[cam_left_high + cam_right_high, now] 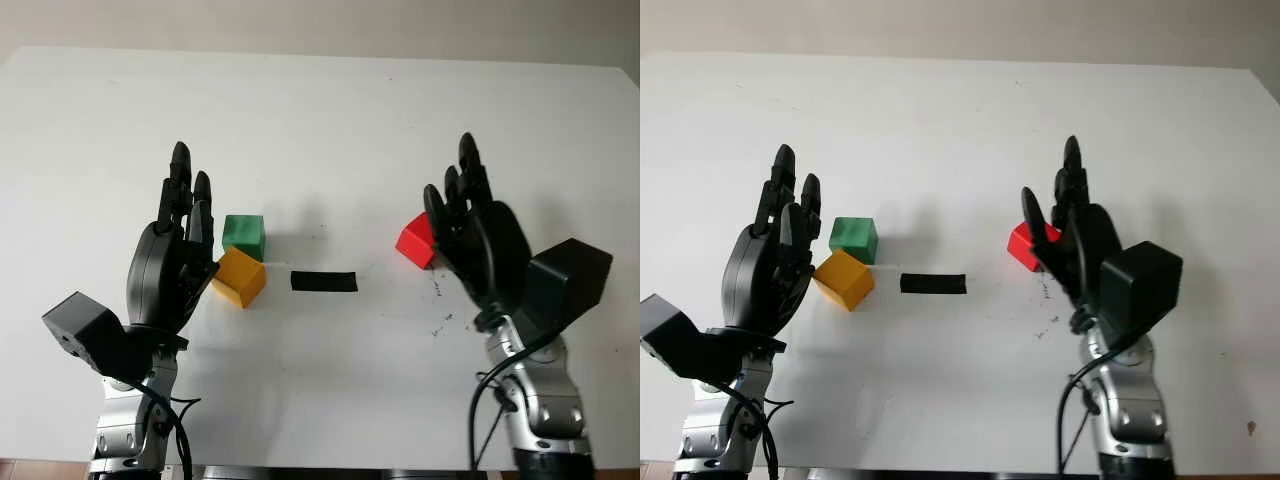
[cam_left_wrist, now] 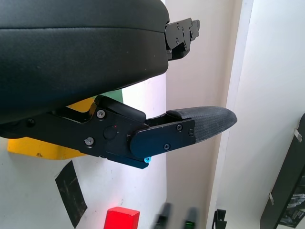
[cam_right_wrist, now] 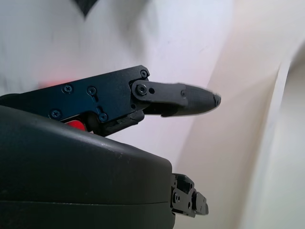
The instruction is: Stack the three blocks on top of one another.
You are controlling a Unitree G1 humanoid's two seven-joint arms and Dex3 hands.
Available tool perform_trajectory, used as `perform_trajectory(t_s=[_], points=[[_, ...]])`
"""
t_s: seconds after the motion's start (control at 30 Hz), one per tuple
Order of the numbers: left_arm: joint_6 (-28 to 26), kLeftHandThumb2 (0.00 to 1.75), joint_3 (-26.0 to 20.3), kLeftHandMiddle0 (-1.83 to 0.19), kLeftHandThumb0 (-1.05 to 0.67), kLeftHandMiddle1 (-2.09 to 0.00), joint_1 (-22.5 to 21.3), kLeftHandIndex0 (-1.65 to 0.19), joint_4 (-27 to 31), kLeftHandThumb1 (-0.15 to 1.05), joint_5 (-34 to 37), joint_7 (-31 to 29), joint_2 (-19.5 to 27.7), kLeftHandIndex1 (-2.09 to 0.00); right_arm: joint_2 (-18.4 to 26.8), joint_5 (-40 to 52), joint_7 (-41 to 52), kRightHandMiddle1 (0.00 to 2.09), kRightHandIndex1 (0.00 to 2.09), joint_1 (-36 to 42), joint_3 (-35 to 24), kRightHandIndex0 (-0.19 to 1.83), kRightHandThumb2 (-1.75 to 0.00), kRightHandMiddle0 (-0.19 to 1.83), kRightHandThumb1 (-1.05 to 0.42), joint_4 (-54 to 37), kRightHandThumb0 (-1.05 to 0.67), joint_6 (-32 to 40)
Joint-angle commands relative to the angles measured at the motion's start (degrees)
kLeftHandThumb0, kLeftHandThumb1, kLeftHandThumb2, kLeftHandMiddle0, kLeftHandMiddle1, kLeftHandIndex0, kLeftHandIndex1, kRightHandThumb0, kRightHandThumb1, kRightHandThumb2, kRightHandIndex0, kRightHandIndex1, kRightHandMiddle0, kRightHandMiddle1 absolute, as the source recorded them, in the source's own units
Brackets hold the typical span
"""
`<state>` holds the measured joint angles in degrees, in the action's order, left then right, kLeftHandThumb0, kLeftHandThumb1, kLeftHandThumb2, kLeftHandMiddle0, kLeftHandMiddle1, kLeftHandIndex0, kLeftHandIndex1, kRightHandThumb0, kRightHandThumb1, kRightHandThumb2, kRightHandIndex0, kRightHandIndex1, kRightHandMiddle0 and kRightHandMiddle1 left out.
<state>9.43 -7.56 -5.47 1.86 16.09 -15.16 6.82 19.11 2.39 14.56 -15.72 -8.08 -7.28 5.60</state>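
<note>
Stacking not started: yellow block (image 1: 239, 277), green block (image 1: 243, 236) at its 12 o'clock, and red block (image 1: 415, 240) sit separately on the surface (image 1: 320, 120). Left hand (image 1: 178, 250) and right hand (image 1: 465, 225) are open, holding nothing.

A white worktop (image 1: 320, 120) carries a short strip of black tape (image 1: 324, 281), lying flat near the middle. Small dark scuff marks (image 1: 438, 325) dot the surface to the right of the strip. A pale wall (image 1: 320, 25) stands behind.
</note>
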Motion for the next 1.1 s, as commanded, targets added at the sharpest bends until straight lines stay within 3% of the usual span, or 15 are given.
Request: perform_trajectory(t_s=[0.0,0.1,0.23,0.43,0.57,0.77,1.07], points=[[0.7,0.62,0.12,0.19,-0.73,0.0,-0.61,0.19,-0.32,1.05,-0.2,-0.28,-0.21,0.0,6.61,-1.26,3.33,0.08,0.04,-4.55,-1.1,-0.15,-0.15,-0.03,-1.03,0.99,-0.75,-1.28],[0.17,0.62,0.4,0.19,-0.73,0.0,-0.25,0.19,0.49,1.05,-0.4,0.43,-0.57,0.0,14.24,-6.09,6.12,0.13,0.08,-8.96,-0.31,-0.06,-0.05,0.08,-0.96,3.54,-0.8,-2.86],[0.25,0.63,0.71,0.19,-0.73,0.0,-0.03,0.19,0.64,1.05,-0.56,0.44,-0.56,0.0,22.03,-8.67,12.43,0.15,0.09,-13.75,0.83,-0.03,-0.03,0.18,-0.83,7.33,-0.71,-6.44],[0.95,0.63,0.82,0.19,-0.73,0.0,-0.26,0.19,-0.01,1.05,-0.66,0.11,-0.5,0.0,30.21,-16.23,17.7,0.15,0.09,-19.17,5.09,0.01,-0.03,0.28,-0.75,11.15,-0.68,-12.86],[1.08,0.63,0.8,0.19,-0.73,0.0,-0.39,0.19,-0.14,1.05,-0.67,0.46,-0.82,0.0,32.31,-18.86,21.1,0.13,0.08,-22.38,7.84,0.02,-0.04,0.3,-0.74,13.18,-0.67,-14.5],[0.23,0.62,0.61,0.19,-0.73,0.0,-0.23,0.19,0.43,1.05,0.03,0.16,-0.56,0.0,35.39,-26.58,26.14,0.1,0.05,-27.67,15.06,-0.01,-0.07,0.29,-0.79,15.98,-0.68,-22.67],[0.73,0.63,0.56,0.19,-0.73,0.0,-0.26,0.19,0.02,1.05,-0.5,0.25,-0.39,0.0,34.94,-32.32,26.4,0.1,0.07,-29.35,19.57,0.04,-0.05,0.38,-0.77,18.31,-0.62,-31.19]])
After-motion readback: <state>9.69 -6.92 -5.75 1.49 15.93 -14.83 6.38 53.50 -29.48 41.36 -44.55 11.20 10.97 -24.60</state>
